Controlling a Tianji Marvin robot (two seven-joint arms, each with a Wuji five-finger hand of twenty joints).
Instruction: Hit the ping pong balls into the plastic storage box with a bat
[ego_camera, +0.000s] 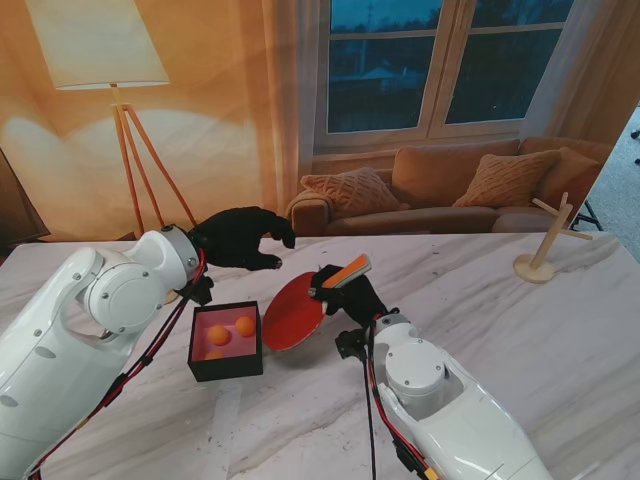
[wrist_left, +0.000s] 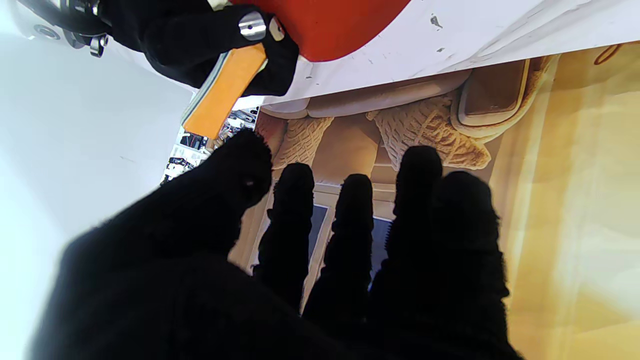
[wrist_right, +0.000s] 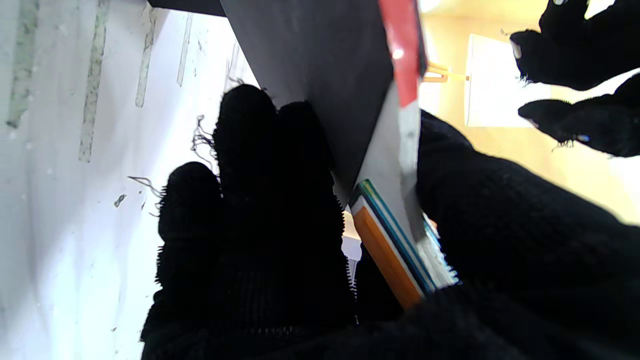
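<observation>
A black open-topped storage box (ego_camera: 226, 342) holds three orange ping pong balls (ego_camera: 231, 331). Just right of the box, a red-faced bat (ego_camera: 296, 312) tilts, orange handle raised.

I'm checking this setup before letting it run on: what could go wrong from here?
The right hand holds the bat right beside the box, so a swing could knock the box and spill the balls inside. The left hand hovers open just beyond the bat, so a wide stroke might hit it.
</observation>
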